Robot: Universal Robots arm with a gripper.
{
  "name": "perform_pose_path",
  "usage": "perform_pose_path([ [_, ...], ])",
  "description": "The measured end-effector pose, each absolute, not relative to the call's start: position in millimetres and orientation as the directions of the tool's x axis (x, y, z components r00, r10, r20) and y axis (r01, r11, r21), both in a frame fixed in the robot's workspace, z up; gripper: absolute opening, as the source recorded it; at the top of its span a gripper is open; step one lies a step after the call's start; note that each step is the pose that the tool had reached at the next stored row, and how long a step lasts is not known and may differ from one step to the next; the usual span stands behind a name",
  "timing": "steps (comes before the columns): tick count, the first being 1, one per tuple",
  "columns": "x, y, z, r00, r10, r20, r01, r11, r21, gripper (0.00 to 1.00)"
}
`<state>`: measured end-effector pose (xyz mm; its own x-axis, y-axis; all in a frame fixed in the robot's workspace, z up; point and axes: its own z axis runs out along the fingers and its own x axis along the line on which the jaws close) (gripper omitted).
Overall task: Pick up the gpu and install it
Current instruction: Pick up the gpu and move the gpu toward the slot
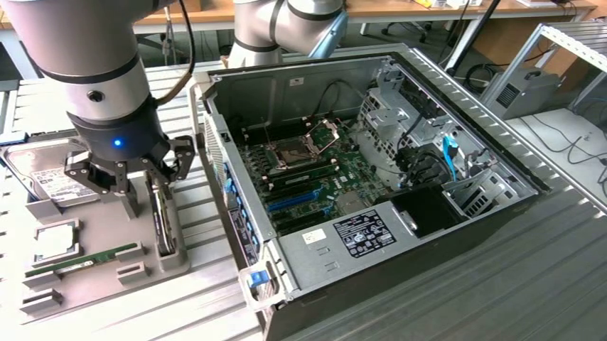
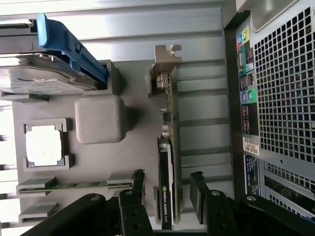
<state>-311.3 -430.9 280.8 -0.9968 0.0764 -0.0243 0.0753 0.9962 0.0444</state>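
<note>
Both end effector (image 2: 168,191) fingers (image 2: 198,192) apart, perhaps clear of on-edge gpu (image 2: 170,142) (lengthwise along case (image 2: 283,98))

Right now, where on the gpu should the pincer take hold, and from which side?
Come from straight above and pinch the gpu across its two flat faces, at the dark end away from the bracket. It stands on edge in the tray slot, thin edge up; the open pincer straddles it.
</note>
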Motion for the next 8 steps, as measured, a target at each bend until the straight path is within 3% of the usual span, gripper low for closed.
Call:
perform_pose_path([
  [8, -311.3, -430.9, 270.4, -0.997, 0.077, -0.024, 0.075, 0.996, 0.044, 0.5],
])
